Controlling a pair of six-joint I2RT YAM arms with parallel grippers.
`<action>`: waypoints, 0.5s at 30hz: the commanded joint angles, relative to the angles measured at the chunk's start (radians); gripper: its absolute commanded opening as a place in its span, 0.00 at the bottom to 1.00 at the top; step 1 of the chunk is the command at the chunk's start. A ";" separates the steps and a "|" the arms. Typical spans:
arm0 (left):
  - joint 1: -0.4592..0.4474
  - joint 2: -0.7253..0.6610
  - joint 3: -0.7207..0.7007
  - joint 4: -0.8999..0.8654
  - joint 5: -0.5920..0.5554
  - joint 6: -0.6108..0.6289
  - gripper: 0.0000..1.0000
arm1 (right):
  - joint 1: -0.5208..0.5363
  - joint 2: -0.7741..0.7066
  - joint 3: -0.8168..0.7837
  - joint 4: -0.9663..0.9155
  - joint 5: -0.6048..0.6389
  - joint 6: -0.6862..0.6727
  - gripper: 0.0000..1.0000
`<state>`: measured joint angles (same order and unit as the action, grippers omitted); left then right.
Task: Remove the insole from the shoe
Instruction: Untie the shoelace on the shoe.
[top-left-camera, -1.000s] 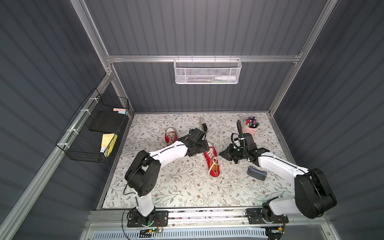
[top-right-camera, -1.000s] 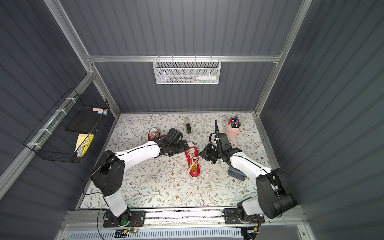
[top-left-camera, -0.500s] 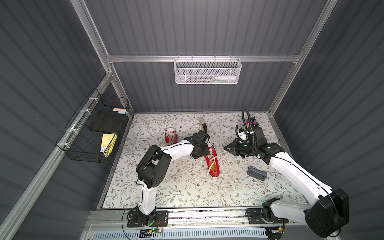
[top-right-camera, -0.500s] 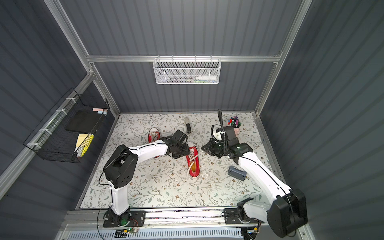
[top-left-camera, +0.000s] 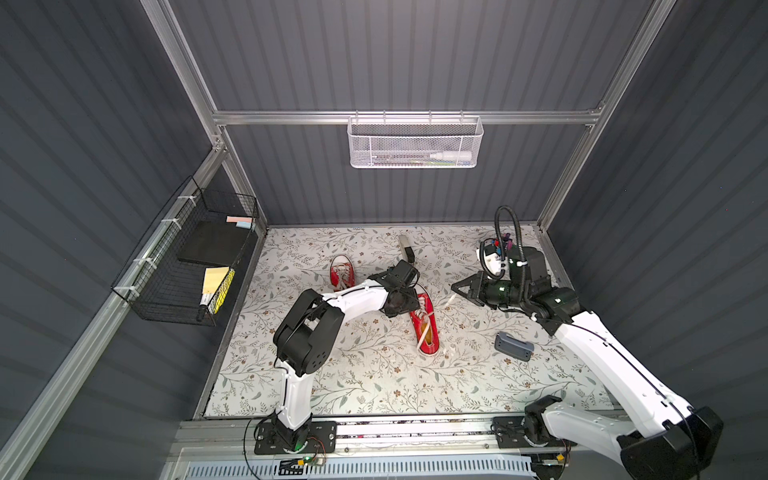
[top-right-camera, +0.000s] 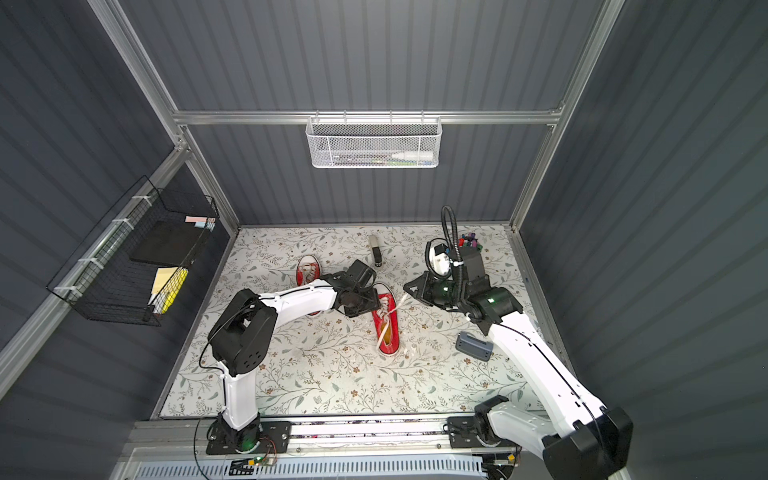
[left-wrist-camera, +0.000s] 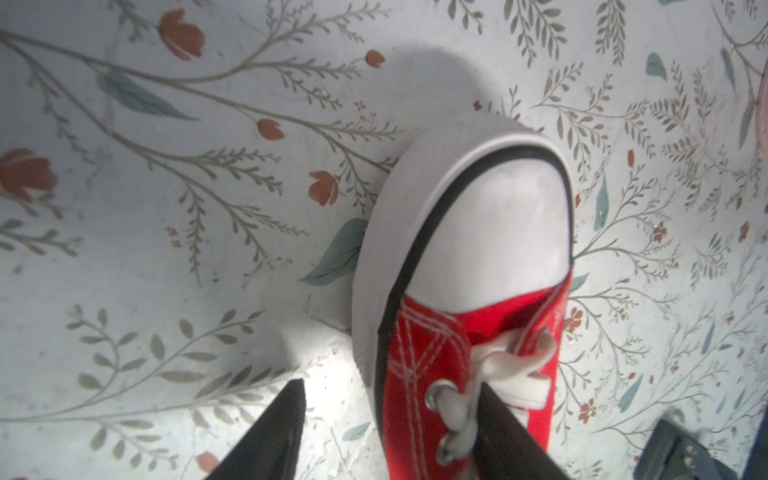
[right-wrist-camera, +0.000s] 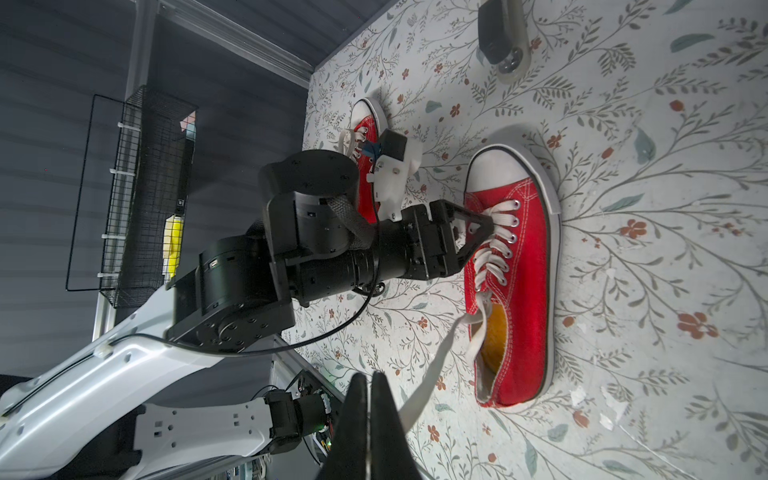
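Lying near the middle of the flowered table (top-left-camera: 332, 374), the red shoe (right-wrist-camera: 528, 257) rests flat on its sole, toe towards the back wall and heel towards the rail where the arms stand. The yellow insole (right-wrist-camera: 496, 336) sits inside it, showing through the heel opening. The left gripper (left-wrist-camera: 390, 385) is down at the front of the shoe with its jaws apart. One finger (left-wrist-camera: 270, 432) is over bare table just beside the sole, and the other is at the laces (left-wrist-camera: 511, 365) by the first eyelets. The right gripper (right-wrist-camera: 370, 376) hovers on the shoe's other side, jaws pressed together. A loose lace end (right-wrist-camera: 440, 361) rises from the shoe towards its tips and passes behind one finger; whether it is pinched I cannot tell. A second red shoe (top-left-camera: 341, 272) lies behind the left arm, and a grey block (top-left-camera: 513, 345) sits near the right arm.
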<state>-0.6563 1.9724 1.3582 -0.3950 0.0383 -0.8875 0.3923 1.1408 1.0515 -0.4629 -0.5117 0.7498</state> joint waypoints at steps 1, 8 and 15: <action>0.003 -0.082 -0.013 -0.030 -0.115 0.018 0.73 | 0.006 0.065 -0.008 0.068 -0.002 -0.030 0.00; -0.006 -0.391 -0.210 -0.069 -0.267 0.029 0.74 | 0.039 0.305 0.152 0.113 -0.008 -0.074 0.00; -0.006 -0.700 -0.356 -0.182 -0.404 -0.057 0.74 | 0.207 0.555 0.353 0.077 -0.029 -0.125 0.00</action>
<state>-0.6582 1.3289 1.0294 -0.4873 -0.2691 -0.9081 0.5346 1.6360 1.3533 -0.3729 -0.5171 0.6724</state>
